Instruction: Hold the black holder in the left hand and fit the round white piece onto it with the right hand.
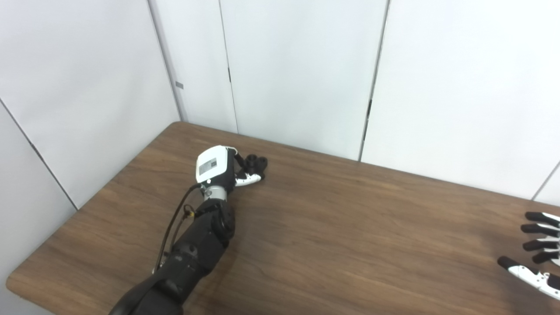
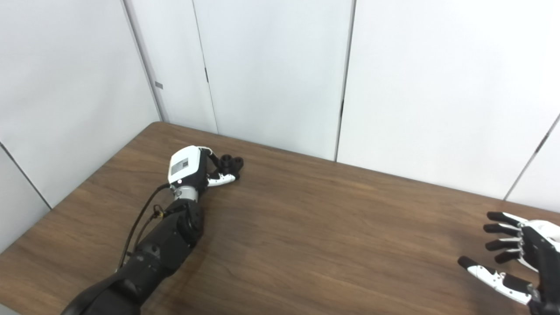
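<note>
The black holder (image 1: 256, 163) sits on the wooden table (image 1: 350, 227) at the far left. My left hand (image 1: 218, 168) is wrapped around it, fingers behind it and thumb in front; the same holder (image 2: 231, 163) and left hand (image 2: 191, 168) show in the right eye view. My right hand (image 2: 512, 253) hovers over the table's right side with fingers spread and nothing in it; only its fingertips (image 1: 536, 236) enter the left eye view. No round white piece is visible in either view.
White wall panels (image 1: 306, 65) stand close behind the table's back edge and along its left side. A black cable (image 1: 173, 223) runs along the left forearm.
</note>
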Motion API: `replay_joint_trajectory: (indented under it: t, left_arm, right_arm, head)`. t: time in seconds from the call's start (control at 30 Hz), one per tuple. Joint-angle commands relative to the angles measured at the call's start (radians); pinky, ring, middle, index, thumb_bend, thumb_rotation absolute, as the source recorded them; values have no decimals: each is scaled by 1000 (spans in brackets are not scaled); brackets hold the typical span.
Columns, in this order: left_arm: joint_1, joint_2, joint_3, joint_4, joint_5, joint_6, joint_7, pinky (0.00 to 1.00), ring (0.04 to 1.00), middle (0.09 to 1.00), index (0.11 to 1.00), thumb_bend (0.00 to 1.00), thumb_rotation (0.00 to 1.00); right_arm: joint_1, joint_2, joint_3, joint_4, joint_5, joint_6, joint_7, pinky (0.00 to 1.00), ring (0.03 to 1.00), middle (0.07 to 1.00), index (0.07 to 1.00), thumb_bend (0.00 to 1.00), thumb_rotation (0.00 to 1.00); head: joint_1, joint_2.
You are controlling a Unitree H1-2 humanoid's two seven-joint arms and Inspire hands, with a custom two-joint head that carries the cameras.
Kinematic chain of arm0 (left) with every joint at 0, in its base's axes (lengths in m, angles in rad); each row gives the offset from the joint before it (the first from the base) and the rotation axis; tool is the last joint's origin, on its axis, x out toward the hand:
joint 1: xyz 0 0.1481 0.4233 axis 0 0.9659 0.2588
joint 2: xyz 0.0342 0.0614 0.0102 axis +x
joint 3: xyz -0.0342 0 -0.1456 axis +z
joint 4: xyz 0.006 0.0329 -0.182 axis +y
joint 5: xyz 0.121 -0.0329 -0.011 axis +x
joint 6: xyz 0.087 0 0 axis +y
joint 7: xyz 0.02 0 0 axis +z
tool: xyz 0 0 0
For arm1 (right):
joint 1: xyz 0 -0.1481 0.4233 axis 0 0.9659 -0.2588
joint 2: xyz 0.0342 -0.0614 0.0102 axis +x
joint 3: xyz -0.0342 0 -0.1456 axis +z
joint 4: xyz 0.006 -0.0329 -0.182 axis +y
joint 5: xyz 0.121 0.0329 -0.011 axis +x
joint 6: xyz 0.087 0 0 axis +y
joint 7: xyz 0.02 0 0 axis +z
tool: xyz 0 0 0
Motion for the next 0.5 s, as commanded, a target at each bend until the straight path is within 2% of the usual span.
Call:
replay_joint_trajectory:
  t: [0.0,0.17,0.37,0.47]
  left_arm:
    - [2,7,-8,-15,-21,-29,-29,794,887,812,479,523,60]
    - [19,12,-37,-41,-27,-89,-43,835,871,812,480,522,58]
    - [43,14,-88,-128,-3,-79,-85,878,881,826,480,523,62]
    - [52,12,-106,-158,-5,-94,-98,895,886,823,479,523,61]
  right_arm:
    - [-30,-24,-10,-29,-4,-16,-2,417,541,659,710,561,0]
    - [-32,-26,-11,-28,-3,-18,-2,400,525,649,704,559,0]
    - [-37,-24,-11,-33,-4,-9,1,401,527,650,701,559,0]
    - [-39,-24,-9,-38,-11,0,3,404,528,652,702,556,0]
  head:
    - [-3,1]
    - [-7,1]
    - [-9,1]
    - [-9,1]
